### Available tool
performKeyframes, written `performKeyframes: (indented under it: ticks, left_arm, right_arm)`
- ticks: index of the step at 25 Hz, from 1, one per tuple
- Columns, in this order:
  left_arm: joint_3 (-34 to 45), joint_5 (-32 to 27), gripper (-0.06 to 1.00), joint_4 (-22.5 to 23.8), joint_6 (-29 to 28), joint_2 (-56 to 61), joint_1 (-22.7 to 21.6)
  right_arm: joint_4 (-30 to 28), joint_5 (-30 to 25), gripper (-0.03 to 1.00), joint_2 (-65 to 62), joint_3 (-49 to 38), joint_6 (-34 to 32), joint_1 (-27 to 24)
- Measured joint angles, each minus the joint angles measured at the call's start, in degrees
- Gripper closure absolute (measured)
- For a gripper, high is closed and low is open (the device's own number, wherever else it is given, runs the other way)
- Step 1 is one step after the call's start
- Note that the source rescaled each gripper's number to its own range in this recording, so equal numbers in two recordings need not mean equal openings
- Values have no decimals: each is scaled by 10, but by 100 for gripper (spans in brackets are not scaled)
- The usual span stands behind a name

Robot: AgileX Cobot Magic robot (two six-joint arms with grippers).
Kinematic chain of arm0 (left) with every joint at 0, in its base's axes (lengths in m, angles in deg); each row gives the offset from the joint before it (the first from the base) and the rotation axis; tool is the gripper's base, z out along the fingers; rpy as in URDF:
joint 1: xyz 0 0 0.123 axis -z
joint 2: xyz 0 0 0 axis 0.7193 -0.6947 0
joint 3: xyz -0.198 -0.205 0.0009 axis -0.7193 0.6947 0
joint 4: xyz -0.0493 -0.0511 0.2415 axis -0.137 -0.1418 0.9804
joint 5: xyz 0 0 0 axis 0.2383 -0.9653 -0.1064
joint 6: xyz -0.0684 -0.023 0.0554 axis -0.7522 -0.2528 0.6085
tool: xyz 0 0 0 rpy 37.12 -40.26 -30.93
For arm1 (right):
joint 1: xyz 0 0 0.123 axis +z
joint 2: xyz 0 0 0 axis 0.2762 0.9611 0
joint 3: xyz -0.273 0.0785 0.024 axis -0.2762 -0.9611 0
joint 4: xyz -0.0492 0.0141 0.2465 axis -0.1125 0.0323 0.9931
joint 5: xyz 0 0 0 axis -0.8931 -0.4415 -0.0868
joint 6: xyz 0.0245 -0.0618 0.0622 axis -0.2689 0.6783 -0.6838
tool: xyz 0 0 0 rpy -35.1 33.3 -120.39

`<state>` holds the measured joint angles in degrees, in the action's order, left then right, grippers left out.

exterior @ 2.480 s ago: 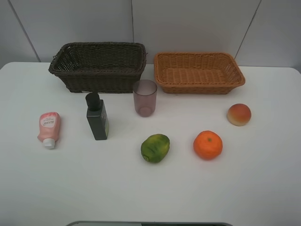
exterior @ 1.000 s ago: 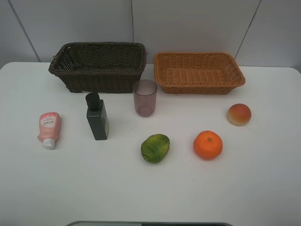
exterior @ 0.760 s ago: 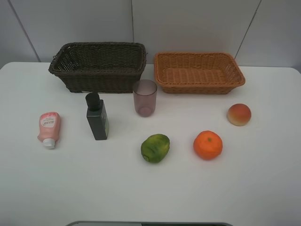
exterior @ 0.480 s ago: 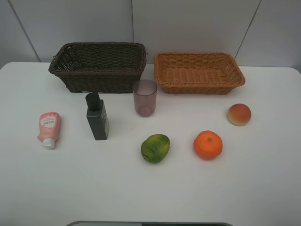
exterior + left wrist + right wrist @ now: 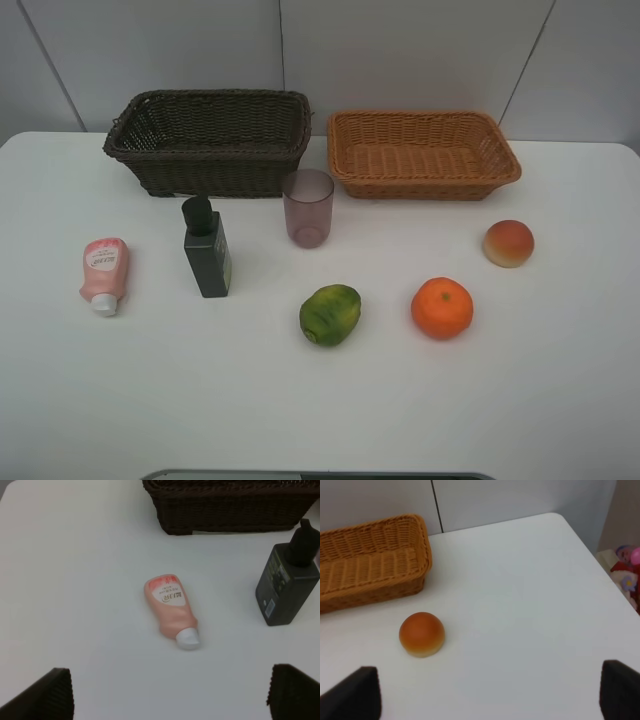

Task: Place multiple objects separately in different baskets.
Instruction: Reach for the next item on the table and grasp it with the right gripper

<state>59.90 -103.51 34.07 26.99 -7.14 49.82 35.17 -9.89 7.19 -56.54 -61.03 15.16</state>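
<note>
Dark basket (image 5: 208,140) and orange basket (image 5: 422,150): both empty. Pink tube (image 5: 171,607) flat on bench (image 5: 300,400) ahead of open left end effector (image 5: 170,696), cap toward it. Right end effector (image 5: 487,692) open too.

We find two printed labels, and neither is sharp enough to read. The soft pink plastic tube with a white cap (image 5: 172,611) carries a white label (image 5: 169,595) with a short line of dark characters, too blurred for us to spell out. The dark green rectangular pump bottle (image 5: 286,586) shows a pale block of fine print (image 5: 270,608) on its side, also illegible.
</note>
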Motion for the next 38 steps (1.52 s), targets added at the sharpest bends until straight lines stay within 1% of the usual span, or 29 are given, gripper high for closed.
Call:
performKeyframes:
  ticks: [2,4,7,11,15,18,21,25,29,36,38]
  left_arm:
    - [0,0,-6,0,0,0,0]
    - [0,0,-6,0,0,0,0]
    - [0,0,-6,0,0,0,0]
    - [0,0,-6,0,0,0,0]
    - [0,0,-6,0,0,0,0]
    - [0,0,-6,0,0,0,0]
    - [0,0,-6,0,0,0,0]
    - [0,0,-6,0,0,0,0]
    - [0,0,-6,0,0,0,0]
    - [0,0,-6,0,0,0,0]
    - [0,0,-6,0,0,0,0]
  right_arm:
    - [3,0,7,24,15,0,0]
    - [8,0,7,78,47,0,0]
    - [23,1,7,181,99,0,0]
    - [42,8,7,313,142,0,0]
    - [55,74,7,443,149,0,0]
    - [74,113,7,531,149,0,0]
    - [82,134,7,613,149,0,6]
    - [83,165,7,694,149,1,28]
    - [82,193,7,746,159,1,48]
    - [76,199,7,838,223,2,81]
    - [77,200,7,865,233,12,84]
